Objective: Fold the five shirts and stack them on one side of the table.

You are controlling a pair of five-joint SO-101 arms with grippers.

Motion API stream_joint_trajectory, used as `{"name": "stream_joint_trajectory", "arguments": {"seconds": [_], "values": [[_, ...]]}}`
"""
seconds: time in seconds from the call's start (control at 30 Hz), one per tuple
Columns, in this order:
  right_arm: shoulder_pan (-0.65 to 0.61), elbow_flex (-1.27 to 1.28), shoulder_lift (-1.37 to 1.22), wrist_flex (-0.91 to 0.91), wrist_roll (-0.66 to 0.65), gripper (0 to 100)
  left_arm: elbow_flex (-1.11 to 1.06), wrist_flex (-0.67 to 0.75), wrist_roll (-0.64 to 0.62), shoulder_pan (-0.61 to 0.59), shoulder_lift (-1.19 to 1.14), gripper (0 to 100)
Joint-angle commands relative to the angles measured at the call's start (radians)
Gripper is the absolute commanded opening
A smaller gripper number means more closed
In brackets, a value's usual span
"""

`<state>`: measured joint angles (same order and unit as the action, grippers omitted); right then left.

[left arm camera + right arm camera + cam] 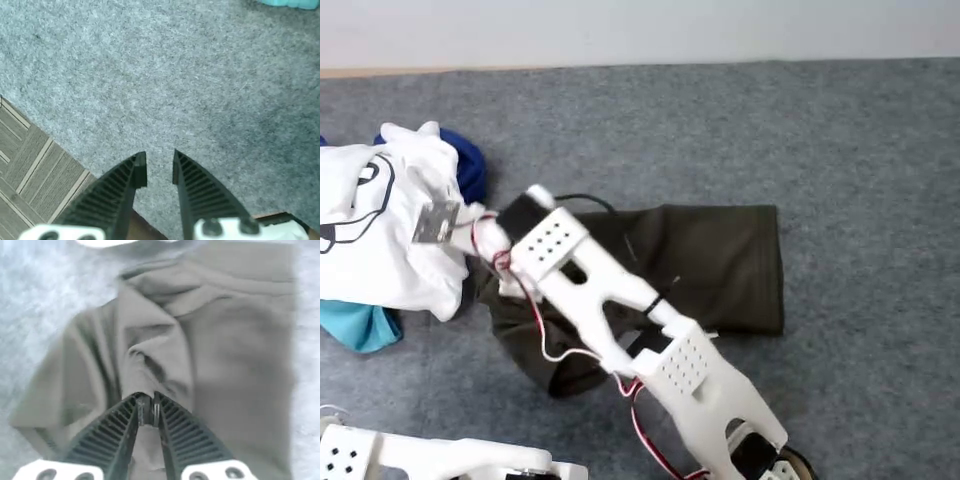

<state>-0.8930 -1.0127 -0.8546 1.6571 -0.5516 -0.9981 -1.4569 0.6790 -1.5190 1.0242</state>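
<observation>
1 shirt (720, 260) lies mid-counter (860, 150), a pile of shirts (390, 230) just left of it. The right end effector (147, 407) sits on its fold; the left end effector (159, 167) hangs near the counter's edge.

High and close right wrist cameras both face the olive shirt (720, 265).
</observation>
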Motion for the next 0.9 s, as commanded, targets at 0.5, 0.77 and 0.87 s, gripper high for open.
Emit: {"name": "stream_joint_trajectory", "arguments": {"seconds": [0.5,0.77,0.87], "values": [[0.153,-0.092,-0.031,-0.147,-0.060,2.9,-0.039,0.058,0.008,0.005,0.014,10],[0.064,-0.063,0.058,0.142,-0.011,12.5,-0.047,0.060,0.008,0.005,0.014,10],[0.041,-0.011,0.096,0.139,0.009,15.1,-0.047,0.060,0.008,0.005,0.014,10]]}}
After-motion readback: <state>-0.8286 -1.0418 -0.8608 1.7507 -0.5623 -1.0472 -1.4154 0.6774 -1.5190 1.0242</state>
